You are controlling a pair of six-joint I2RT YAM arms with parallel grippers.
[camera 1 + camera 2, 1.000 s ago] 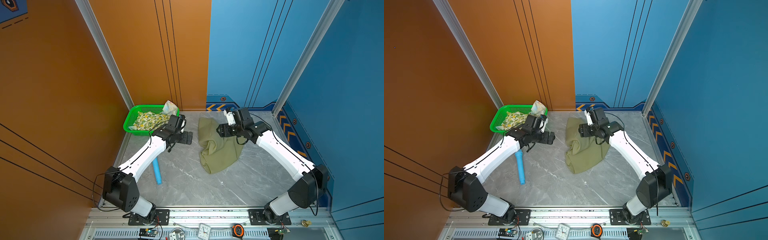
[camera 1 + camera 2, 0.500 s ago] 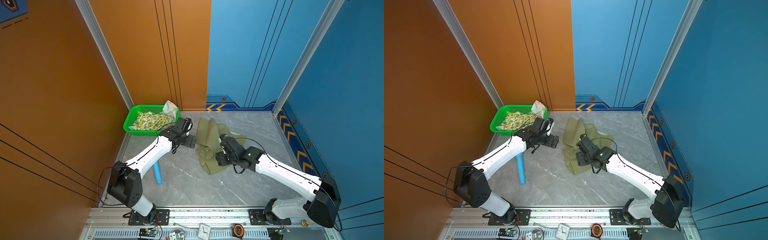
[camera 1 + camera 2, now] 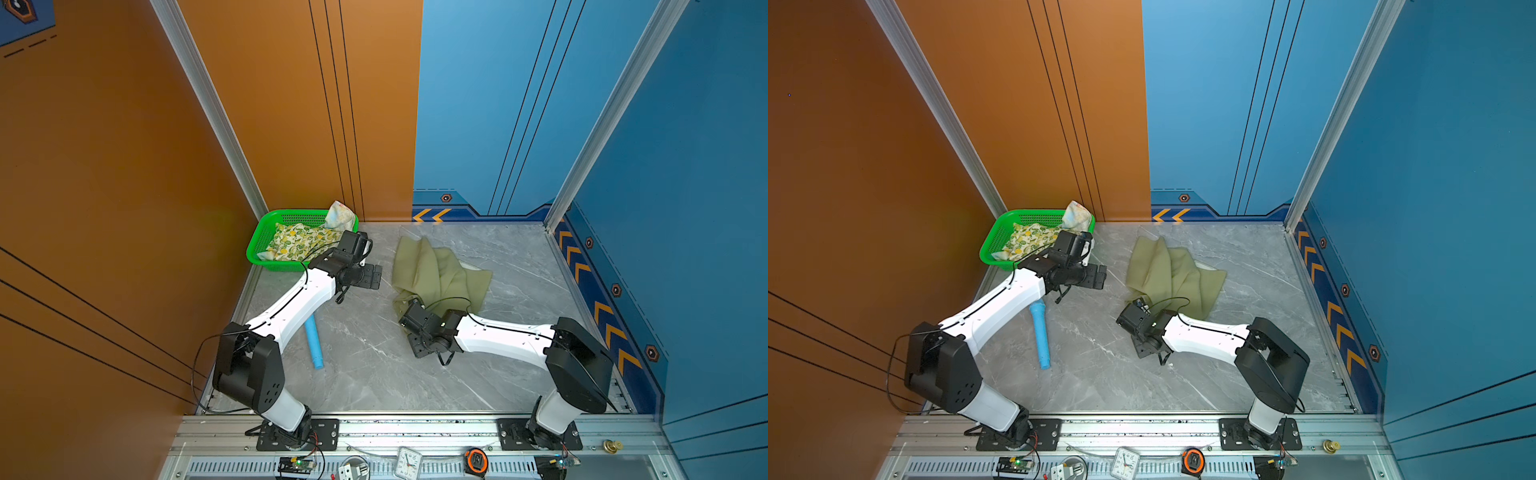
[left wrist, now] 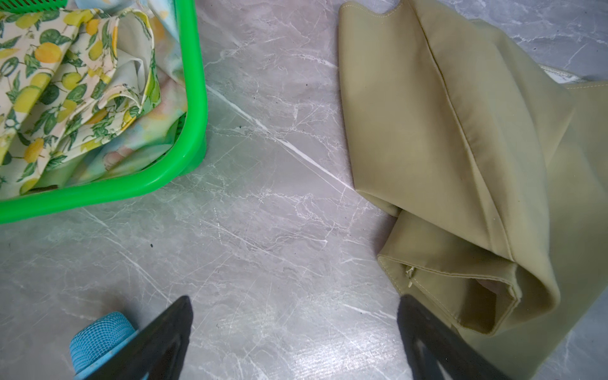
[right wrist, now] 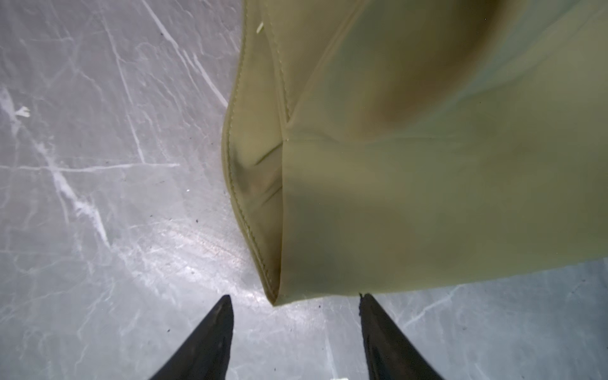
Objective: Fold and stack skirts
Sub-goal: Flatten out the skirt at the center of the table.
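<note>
One olive skirt (image 3: pixel 432 270), rumpled, long axis front to back

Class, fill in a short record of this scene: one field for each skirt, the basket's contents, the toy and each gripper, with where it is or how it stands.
olive-green skirt: crumpled on the table, outside the basket
lemon skirt: inside the green basket
pastel skirt: in the basket, poking above its far rim
blue toy: lying on the table beside the left arm
left gripper: open, over bare table, holding nothing
right gripper: open, at a corner of the olive-green skirt, not gripping it
</note>
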